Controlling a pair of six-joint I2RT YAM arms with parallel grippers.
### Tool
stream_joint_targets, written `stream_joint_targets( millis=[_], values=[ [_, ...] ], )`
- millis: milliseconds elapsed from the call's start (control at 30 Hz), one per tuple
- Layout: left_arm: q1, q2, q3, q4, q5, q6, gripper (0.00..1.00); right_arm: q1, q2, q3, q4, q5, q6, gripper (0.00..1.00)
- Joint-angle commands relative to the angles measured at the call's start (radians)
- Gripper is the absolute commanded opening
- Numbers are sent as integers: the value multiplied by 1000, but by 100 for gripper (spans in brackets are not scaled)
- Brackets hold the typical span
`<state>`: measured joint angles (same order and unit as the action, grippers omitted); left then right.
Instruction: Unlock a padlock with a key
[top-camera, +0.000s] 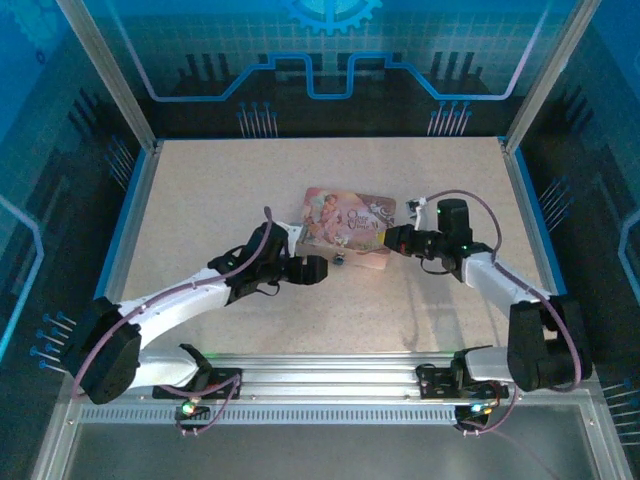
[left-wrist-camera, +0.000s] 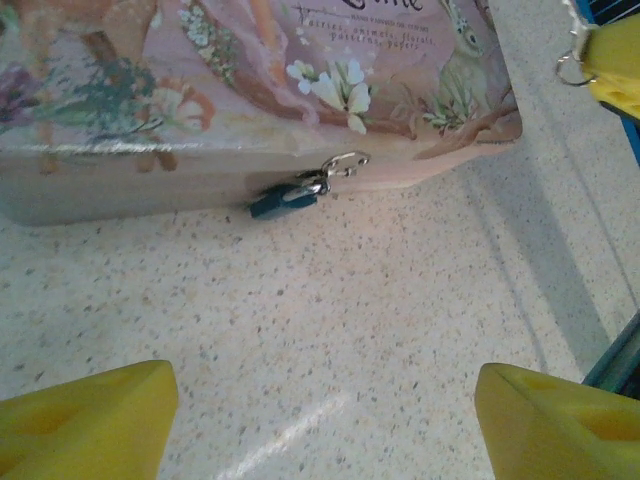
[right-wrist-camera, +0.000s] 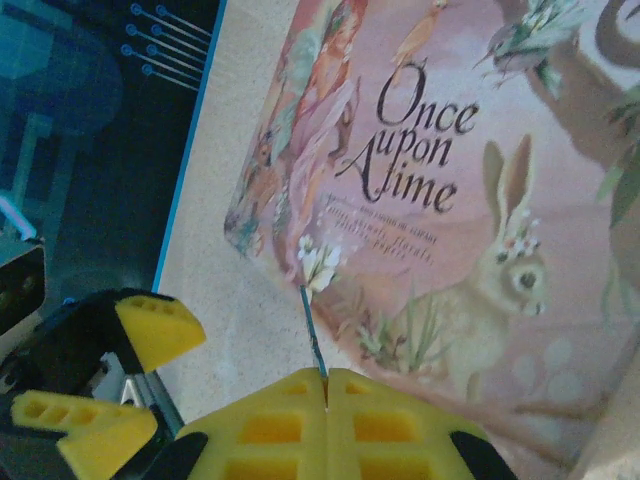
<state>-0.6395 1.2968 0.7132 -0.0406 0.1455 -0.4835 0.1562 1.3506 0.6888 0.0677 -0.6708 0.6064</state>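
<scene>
Hanging loose, the padlock will likely swing (grip its body); left hand gapes empty, right hand pinches the key.

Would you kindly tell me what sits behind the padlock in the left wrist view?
The pink tin box stands right behind the padlock, which hangs against its front wall. The patch of wall behind the lock is covered, and the box's inside cannot be seen.
</scene>
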Motion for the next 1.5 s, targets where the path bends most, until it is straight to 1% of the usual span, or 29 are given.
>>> stream_joint_targets(
  millis=[0, 133, 267, 467, 667, 933, 1233, 1467],
  values=[
    [-7, 58, -13, 146, 32, -25, 79, 13, 49, 51, 57, 28, 2, 3],
    [-41, 138, -12, 233, 17, -23, 78, 13, 107, 77, 63, 38, -12, 3],
    [-80, 205, -8, 300, -34, -37, 77, 10, 164, 106, 36, 40, -33, 3],
    [-102, 289, 7, 347, -69, -54, 77, 8, 220, 117, -4, 41, -49, 3],
    [-115, 358, 3, 394, -114, -42, 76, 9, 229, 114, -77, 68, -93, 2],
    [-118, 465, 34, 473, -129, -34, 74, 8, 214, 109, -139, 95, -139, 2],
    [-117, 533, 101, 460, -174, -2, 72, 8, 208, 94, -141, 96, -145, 2],
    [-117, 537, 130, 433, -195, 16, 67, 6, 209, 94, -141, 92, -149, 2]
  ],
)
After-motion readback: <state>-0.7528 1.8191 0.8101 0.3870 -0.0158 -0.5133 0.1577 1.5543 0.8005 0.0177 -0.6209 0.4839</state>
